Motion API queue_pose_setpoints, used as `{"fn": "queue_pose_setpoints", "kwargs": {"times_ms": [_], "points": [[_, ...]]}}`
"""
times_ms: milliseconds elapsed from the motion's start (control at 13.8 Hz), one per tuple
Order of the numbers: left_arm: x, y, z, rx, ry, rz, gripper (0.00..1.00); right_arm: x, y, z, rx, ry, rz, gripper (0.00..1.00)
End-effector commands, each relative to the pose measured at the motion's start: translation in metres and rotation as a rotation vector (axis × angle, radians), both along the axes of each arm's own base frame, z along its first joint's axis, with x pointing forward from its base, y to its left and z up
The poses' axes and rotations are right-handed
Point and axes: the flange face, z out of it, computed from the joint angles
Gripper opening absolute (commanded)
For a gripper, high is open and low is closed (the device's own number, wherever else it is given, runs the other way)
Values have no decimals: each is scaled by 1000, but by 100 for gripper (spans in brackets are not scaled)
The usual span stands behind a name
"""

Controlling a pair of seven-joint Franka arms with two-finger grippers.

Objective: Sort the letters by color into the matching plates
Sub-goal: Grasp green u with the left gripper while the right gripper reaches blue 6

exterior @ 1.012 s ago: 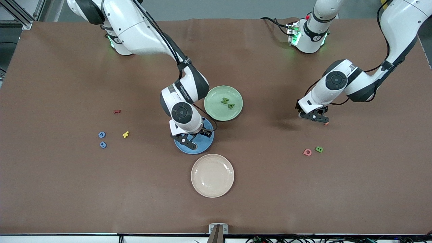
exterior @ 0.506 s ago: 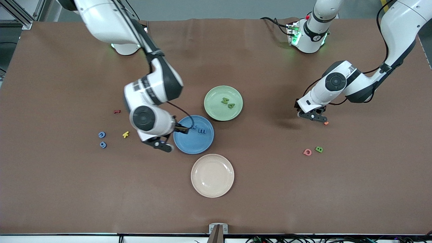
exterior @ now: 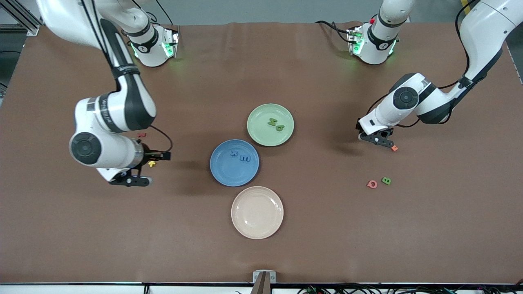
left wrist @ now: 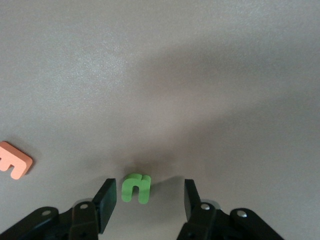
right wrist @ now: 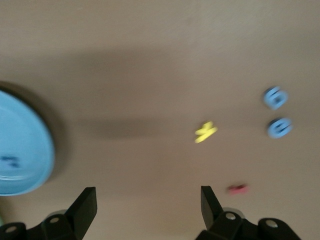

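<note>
Covering nearly the whole front view, the brown matte surface (exterior: 310, 228) runs to a grey floor strip along the top, where both arm bases stand lit green; an aluminium frame post shows at the top corner by the right arm, and cables trail along the bottom edge. Small dark print on the right arm's wrist casing is too small to read.

Mid-surface, the green plate (exterior: 261, 130) holds two green letters (exterior: 276, 124). The blue plate (exterior: 224, 173), just beside it and nearer the camera, holds two blue letters, an X and an E (exterior: 240, 156). The cream plate (exterior: 257, 212) lies nearest the camera.

Toward the left arm's end, the left pincer (exterior: 378, 140) is low over the surface, its fingers (left wrist: 105, 202) partly open on either side of a small green letter (left wrist: 136, 188) that lies flat between them, touching neither. An orange E (exterior: 394, 149) lies just beside. Nearer the camera sit a pink Q (exterior: 372, 184) and a green B (exterior: 386, 180), side by side.

Toward the right arm's end, the right pincer (exterior: 130, 179) hangs wide open and empty above the surface, over the spot beside a yellow K (exterior: 152, 163). A dark red letter (exterior: 141, 134) lies farther from the camera. Two round blue letters (right wrist: 276, 112) appear only in the right wrist view, blurred, near the K.
</note>
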Motion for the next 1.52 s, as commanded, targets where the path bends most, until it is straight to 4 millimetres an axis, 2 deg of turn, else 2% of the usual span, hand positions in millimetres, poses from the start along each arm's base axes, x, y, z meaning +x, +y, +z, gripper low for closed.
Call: {"fn": "queue_pose_setpoints", "kwargs": {"times_ms": [0, 72, 289, 434, 506, 650, 723, 867, 1012, 1084, 1301, 1445], "points": [[-1, 7, -3, 5, -22, -47, 62, 5, -63, -3, 35, -50, 141, 94], [-1, 14, -7, 8, -20, -37, 62, 8, -85, -6, 35, -80, 177, 94], [-1, 16, -11, -16, -24, -28, 61, 19, -138, -23, 14, -140, 278, 94], [-3, 16, -12, -15, -19, -28, 56, 24, -167, -47, 17, -167, 354, 94], [-4, 15, -13, -14, -18, -27, 54, 26, -174, -55, 19, -171, 378, 94], [-6, 14, -13, -15, -15, -25, 48, 24, -176, -71, 24, -150, 389, 94], [-7, 15, -13, -8, -14, -20, 41, 24, -174, -81, 28, -137, 393, 94], [-11, 14, -15, -3, -6, -21, 17, 23, -173, -98, 30, -128, 404, 94], [-10, 13, -14, -4, -8, -19, 2, 18, -170, -116, 32, -143, 456, 92], [-8, 10, -11, -6, -16, -9, 2, 11, -168, -127, 36, -138, 458, 92], [-2, -14, 6, -28, -49, 38, 1, 0, -166, -141, 38, -133, 461, 87], [2, -24, 12, -38, -63, 54, 1, -6, -165, -148, 43, -123, 463, 80]]}}
